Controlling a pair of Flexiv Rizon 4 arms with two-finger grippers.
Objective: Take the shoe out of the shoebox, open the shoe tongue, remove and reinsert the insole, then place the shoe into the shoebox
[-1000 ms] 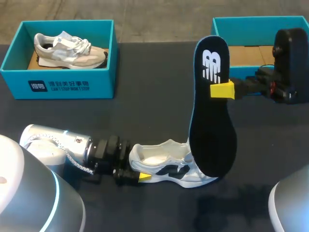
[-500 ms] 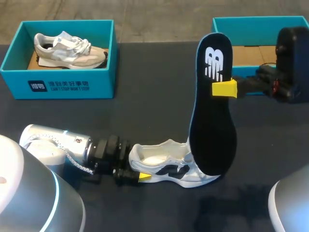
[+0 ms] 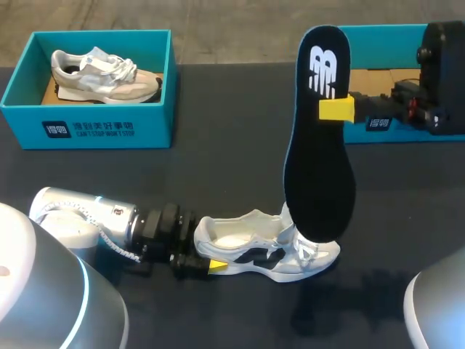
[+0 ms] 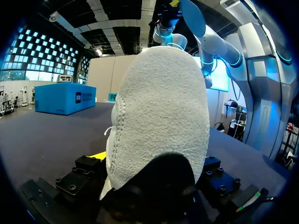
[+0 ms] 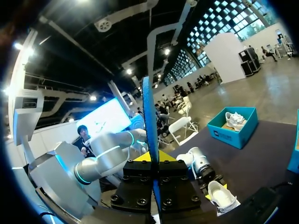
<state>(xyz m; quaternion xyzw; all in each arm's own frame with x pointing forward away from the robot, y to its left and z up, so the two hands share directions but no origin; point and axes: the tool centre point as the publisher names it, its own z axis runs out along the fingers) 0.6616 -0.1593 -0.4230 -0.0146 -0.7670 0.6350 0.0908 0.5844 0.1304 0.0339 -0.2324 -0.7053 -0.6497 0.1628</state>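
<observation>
Hanging almost upright from the right gripper [image 3: 336,107], the flat black insole [image 3: 320,182] runs its long axis top to bottom. The yellow tips are clamped on its two faces near the upper, logo-marked end, and the right wrist view shows it edge-on between the fingers. Its lower end hangs directly over the laced forepart of the white low-top sneaker [image 3: 247,251]; whether that tip is clear of the opening I cannot tell. The sneaker lies on its sole on the dark table [image 3: 218,174], long axis crosswise to the hanging insole, heel toward the left gripper [image 3: 211,265]. That gripper looks clamped on the heel, which fills the space between its fingers in the left wrist view. The right arm alone carries the insole, so I judge the coming move turns on keeping its lower tip in line with the sneaker's mouth below. The open teal cardboard shoebox [image 3: 385,30] sits behind the right gripper, well apart from the sneaker.
</observation>
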